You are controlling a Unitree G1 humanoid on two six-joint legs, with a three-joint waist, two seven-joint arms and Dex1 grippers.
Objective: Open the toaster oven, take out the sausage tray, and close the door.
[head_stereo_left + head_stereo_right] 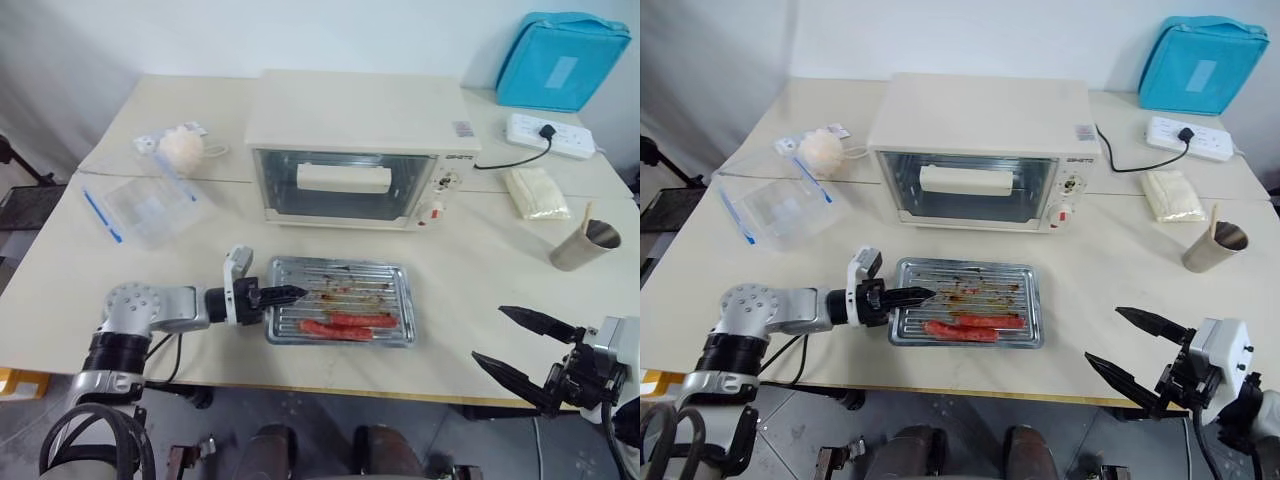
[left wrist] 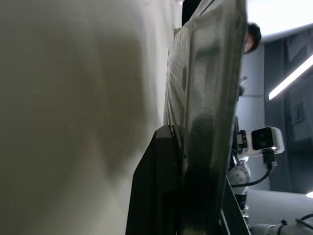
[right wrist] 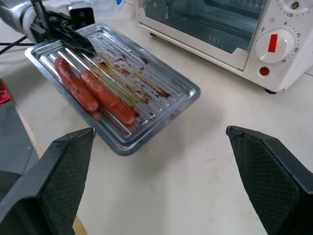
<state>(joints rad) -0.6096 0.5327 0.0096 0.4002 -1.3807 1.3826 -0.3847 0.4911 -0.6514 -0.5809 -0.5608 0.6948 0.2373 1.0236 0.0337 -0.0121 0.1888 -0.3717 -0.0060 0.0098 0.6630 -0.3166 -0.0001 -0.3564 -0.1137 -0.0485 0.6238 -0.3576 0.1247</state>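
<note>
Held just above the pale tabletop (image 1: 470, 300), just in front of the toaster oven (image 1: 355, 150), is the sausage tray (image 1: 342, 300), a shallow silvery thing with a ridged, grease-marked bottom; two red sausages (image 1: 345, 325) lie side by side along its near edge; the tray is a little off the table and apart from the oven's front. The left gripper (image 1: 285, 294) reaches in level from the robot's left, its black jaws brought together on the tray's left rim; from the left wrist view the metal edge runs straight up between the dark fingers (image 2: 156, 191), so the rim is pinched. The right gripper (image 1: 520, 345) hangs at the near right edge of the tabletop, well apart from the tray, its two black jaws spread wide with nothing between them; the right wrist view looks past the textured fingertips (image 3: 68, 166) toward the tray and the oven's lower right corner. The door (image 1: 340, 185) stands up against the oven's front, its cream bar handle (image 1: 343, 179) lying across the glass window; knobs and a red button (image 1: 436, 212) run down the oven's right side, and a black cord (image 1: 510, 158) leads off to a white power strip (image 1: 550, 135) at the far right. Elsewhere on the tabletop: a clear plastic container (image 1: 150, 210) with blue strips on the far left, a pinkish puff (image 1: 183, 150) behind it, a blue bag (image 1: 560, 60) at the far right corner, a whitish packet (image 1: 537, 192) and a metal cup (image 1: 585, 245) with a stick in it to the right of the oven.
</note>
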